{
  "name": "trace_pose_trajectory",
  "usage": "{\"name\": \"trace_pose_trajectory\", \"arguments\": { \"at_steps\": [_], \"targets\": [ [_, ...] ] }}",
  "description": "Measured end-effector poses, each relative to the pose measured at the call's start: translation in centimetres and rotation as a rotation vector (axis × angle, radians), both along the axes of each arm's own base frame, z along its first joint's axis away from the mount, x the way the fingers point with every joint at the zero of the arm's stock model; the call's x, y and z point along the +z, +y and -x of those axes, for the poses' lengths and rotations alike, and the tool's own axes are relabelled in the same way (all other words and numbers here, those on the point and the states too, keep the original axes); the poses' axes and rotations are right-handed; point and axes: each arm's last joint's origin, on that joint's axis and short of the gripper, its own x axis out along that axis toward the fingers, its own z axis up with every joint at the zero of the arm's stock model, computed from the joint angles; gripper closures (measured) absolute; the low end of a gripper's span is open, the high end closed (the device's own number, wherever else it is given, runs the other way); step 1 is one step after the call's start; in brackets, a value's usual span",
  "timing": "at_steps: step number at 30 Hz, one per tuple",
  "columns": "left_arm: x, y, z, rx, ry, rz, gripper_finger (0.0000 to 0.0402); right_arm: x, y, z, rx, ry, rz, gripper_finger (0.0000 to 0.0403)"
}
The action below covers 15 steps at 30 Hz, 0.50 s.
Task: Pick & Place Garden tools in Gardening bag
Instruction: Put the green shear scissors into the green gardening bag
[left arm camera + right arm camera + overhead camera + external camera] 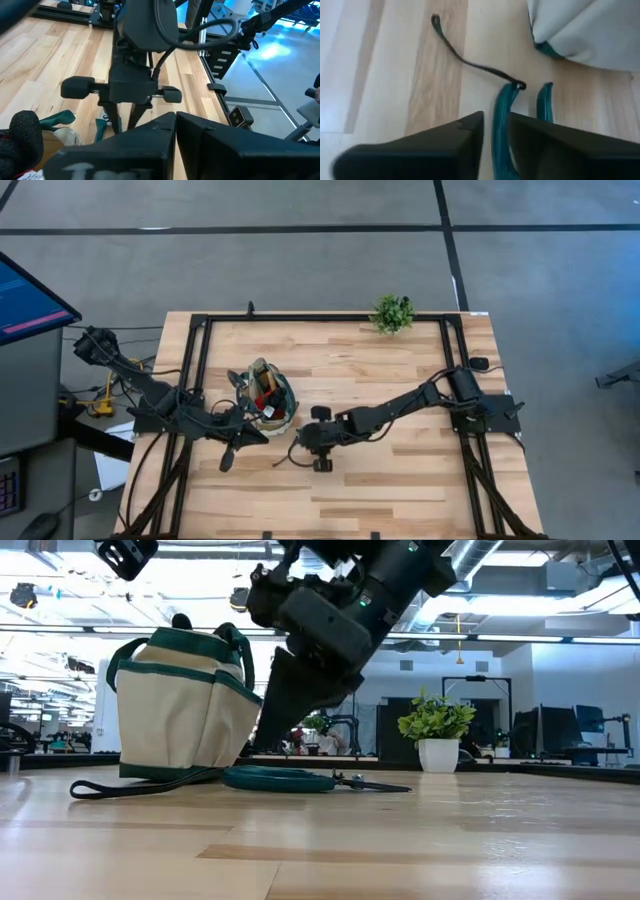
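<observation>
- Your right gripper [495,132] hangs low over the green-handled pruning shears [507,107]; its fingers stand slightly apart, with one green handle running up between them and nothing clamped yet.
- Lower squarely so both pads meet that handle, and keep the thin black cord [465,57] beyond the tips out of the pinch.
- Past the shears sits the gardening bag [268,396], already holding tools; lift high enough to clear its rim.
- Your left gripper [233,448] waits beside the bag; its fingers are shut.
</observation>
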Motion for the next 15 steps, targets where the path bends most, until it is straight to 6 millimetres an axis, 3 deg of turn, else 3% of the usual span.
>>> {"name": "trace_pose_trajectory", "arguments": {
  "at_steps": [7,15],
  "targets": [
    [0.00,0.00,0.00,0.000,0.000,0.000,0.0400,0.07,-0.25,-0.15,0.047,0.013,-0.081,0.0256],
    [0.00,0.00,0.00,0.000,0.000,0.000,0.0400,0.06,-0.72,-0.25,0.018,0.008,-0.054,0.0257]
  ]
}}
